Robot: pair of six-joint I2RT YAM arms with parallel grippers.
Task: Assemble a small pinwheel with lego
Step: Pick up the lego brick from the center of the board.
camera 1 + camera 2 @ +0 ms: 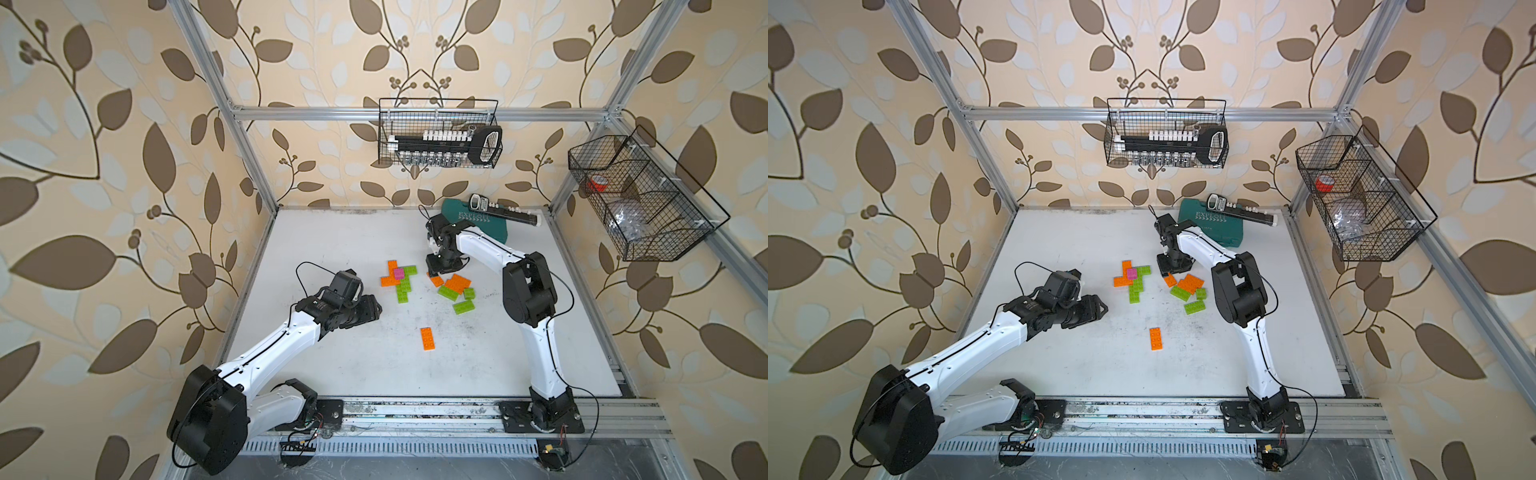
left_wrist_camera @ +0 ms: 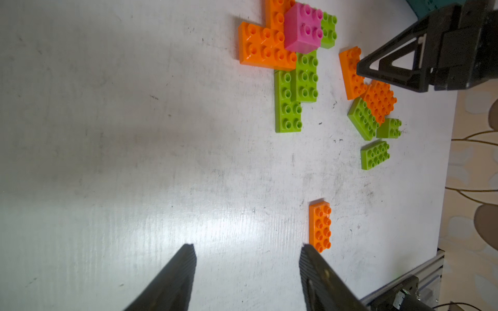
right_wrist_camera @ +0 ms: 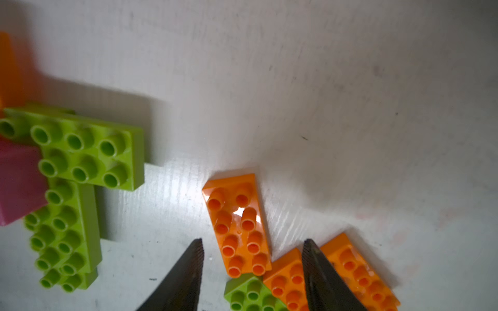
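At 3 o'clock of the pinwheel (image 1: 398, 274), right gripper (image 3: 252, 243) straddled a loose orange brick (image 3: 237, 223), half-open; needed centring before closing.

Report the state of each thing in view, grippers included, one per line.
Left gripper, open, empty, over bare table.
Right gripper, open, empty, low over the loose bricks.
Pinwheel, partly built, pink brick on top.
Loose bricks, studs up, bunched together.
Lone orange brick, flat, studs up, apart.
Teal case, shut, lying flat.
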